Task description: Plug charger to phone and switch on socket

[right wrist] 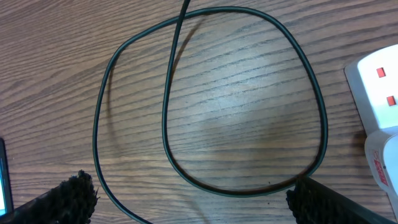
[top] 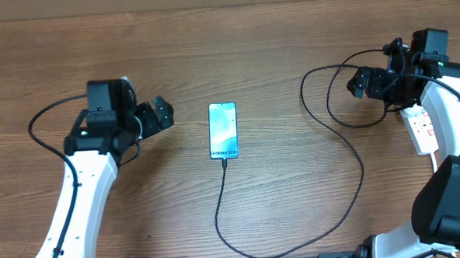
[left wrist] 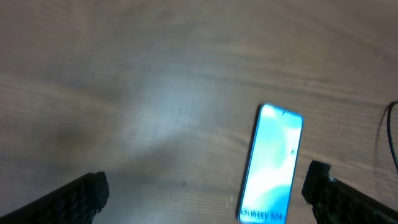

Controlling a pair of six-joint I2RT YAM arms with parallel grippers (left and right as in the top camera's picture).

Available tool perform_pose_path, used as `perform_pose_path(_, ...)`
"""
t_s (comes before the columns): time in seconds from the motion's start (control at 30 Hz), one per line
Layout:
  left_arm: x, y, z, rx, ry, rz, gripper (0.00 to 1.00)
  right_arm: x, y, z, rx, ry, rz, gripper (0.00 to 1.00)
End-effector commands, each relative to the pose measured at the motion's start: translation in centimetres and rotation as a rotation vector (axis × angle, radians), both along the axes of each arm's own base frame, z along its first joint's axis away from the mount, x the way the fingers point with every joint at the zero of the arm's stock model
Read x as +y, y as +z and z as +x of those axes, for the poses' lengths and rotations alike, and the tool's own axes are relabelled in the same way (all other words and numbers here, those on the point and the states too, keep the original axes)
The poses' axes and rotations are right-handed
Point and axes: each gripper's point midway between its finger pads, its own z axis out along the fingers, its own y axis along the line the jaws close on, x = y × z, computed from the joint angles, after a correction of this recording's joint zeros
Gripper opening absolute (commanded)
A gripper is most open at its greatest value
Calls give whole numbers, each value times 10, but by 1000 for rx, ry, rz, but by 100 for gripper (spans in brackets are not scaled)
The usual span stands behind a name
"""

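Note:
The phone (top: pixel 223 130) lies flat at the table's middle, its blue-teal screen up; it also shows in the left wrist view (left wrist: pixel 272 165). The charger cable (top: pixel 348 151) runs from the phone's near end, where its tip sits, loops right and up toward the socket; its loops show in the right wrist view (right wrist: pixel 168 118). The socket (top: pixel 421 128), a white strip with red switches, lies at the far right under the right arm, also in the right wrist view (right wrist: pixel 376 87). My left gripper (top: pixel 161 116) is open, left of the phone. My right gripper (top: pixel 366 83) is open above the cable loops.
The left arm's own black cable arches above the wooden table at the left (top: pixel 47 121). The right arm's white links (top: pixel 455 111) cover part of the socket. The left arm's white link (top: pixel 77 198) reaches in from the near left.

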Motion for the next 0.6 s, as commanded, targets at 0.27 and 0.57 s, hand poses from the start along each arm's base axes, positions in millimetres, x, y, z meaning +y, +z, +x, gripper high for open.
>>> perform_pose_path(0.27, -26, -30, 4, -197, -108, 72, 100, 2, 7, 1, -20, 6, -2, 100)
perform_pose_path(0.57, -24, -57, -21, -330, -110, 52, 99, 2, 7, 1, -20, 6, -2, 100)
